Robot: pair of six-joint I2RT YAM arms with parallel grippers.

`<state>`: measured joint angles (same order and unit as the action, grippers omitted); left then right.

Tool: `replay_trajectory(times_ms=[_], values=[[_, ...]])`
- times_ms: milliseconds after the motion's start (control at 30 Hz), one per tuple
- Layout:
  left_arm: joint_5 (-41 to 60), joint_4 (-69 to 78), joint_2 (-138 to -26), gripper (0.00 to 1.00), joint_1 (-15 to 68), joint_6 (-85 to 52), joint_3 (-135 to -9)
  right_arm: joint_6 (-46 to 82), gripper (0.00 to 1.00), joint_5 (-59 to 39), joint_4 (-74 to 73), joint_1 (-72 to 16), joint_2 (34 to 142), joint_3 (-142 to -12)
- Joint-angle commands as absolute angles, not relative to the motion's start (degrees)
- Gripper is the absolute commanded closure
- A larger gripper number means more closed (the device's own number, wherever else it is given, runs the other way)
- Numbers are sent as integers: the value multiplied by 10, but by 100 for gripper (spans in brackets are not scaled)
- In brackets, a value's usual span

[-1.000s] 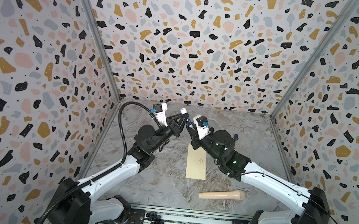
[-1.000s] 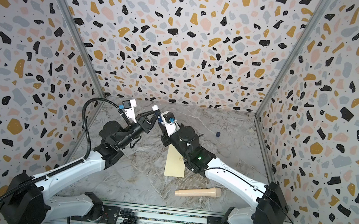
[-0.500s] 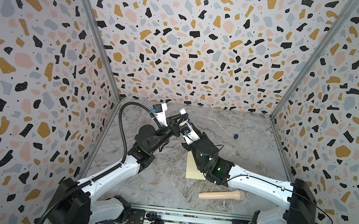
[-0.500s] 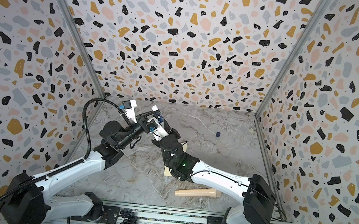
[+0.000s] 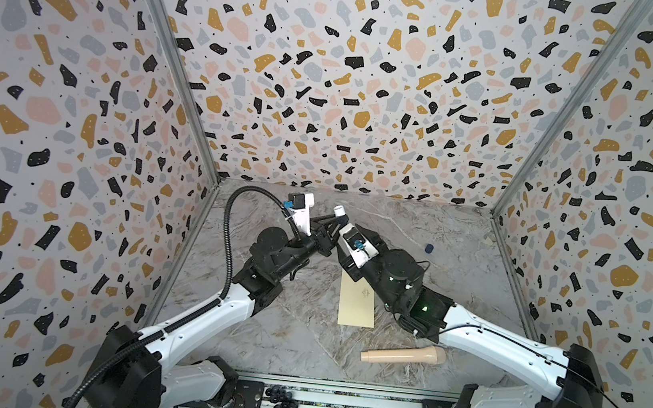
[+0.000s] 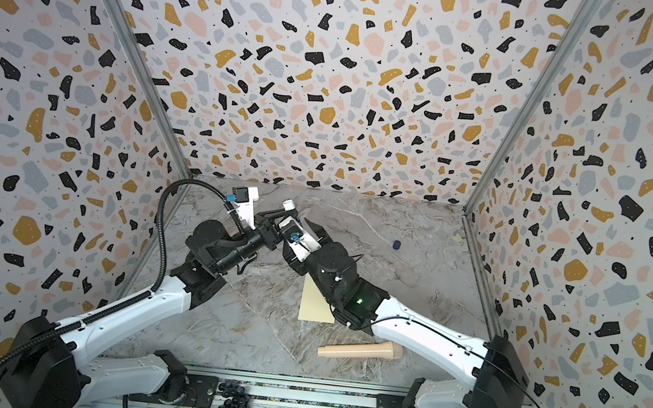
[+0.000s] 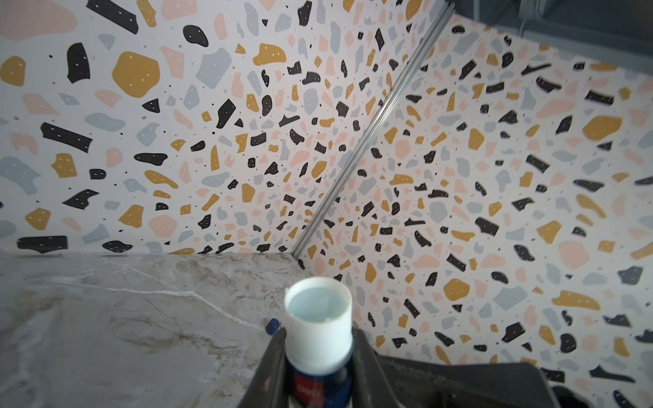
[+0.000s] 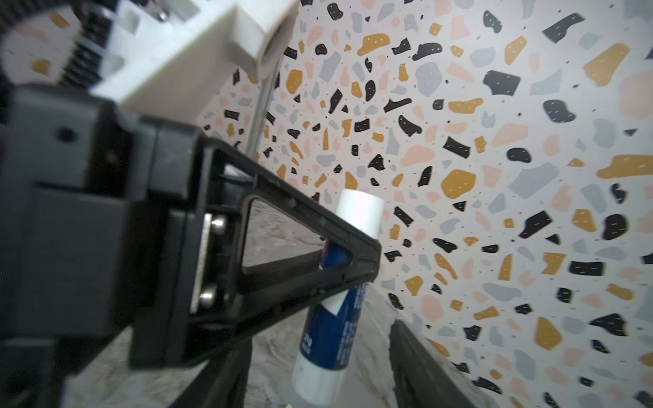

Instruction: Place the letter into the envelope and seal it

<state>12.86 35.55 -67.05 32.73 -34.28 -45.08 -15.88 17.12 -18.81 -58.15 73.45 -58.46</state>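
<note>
Terrazzo-speckled walls (image 5: 332, 67) box in a grey veined marble tabletop (image 5: 459, 237), and the two arms meet above its far middle. The left gripper (image 7: 318, 349) is clamped on a blue-and-white glue stick (image 8: 339, 300), held tilted with its uncapped end up and pale glue showing in the white mouth. The right gripper (image 8: 319, 342) has its jaws apart on either side of the stick's lower end, and as far as the wrist view shows, neither jaw touches it. A small dark blue cap (image 5: 429, 248) lies alone at about 2 o'clock from the table's centre.

The pale cream-yellow long paper envelope (image 5: 354, 308) lies flat at about 5 o'clock from the grippers. Its emblem faces up and its far end is hidden under the right arm. The tan letter shows nowhere; it is probably inside, but I cannot confirm that. A beige round-ended handle (image 5: 404, 355) lies at 5 o'clock from the envelope.

The step in hand looks like readying glue for the seal. To do it well:
- The right gripper should draw clear before the left one moves.
- The left should then tip the stick mouth-down over the flap and stroke lightly along its edge.
- The right should meanwhile pin the thin envelope so it neither slides nor buckles.
</note>
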Motion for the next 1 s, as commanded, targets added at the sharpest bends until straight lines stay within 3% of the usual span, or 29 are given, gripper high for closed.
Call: replay_trajectory(times_ms=[0,100,433,600,967], values=[[133,308,-642,100,330,-209,-480,-102,29,13,-177,-553,666,-567],[129,291,-622,100,330,-101,-471,-79,22,-69,-160,-519,623,-552],[125,331,-546,100,330,155,-386,-32,16,-228,-80,-438,576,-552],[144,329,-546,100,330,193,-380,-20,12,-279,-41,-432,606,-592],[175,328,-546,100,332,202,-378,56,12,-271,-49,-432,670,-652]])
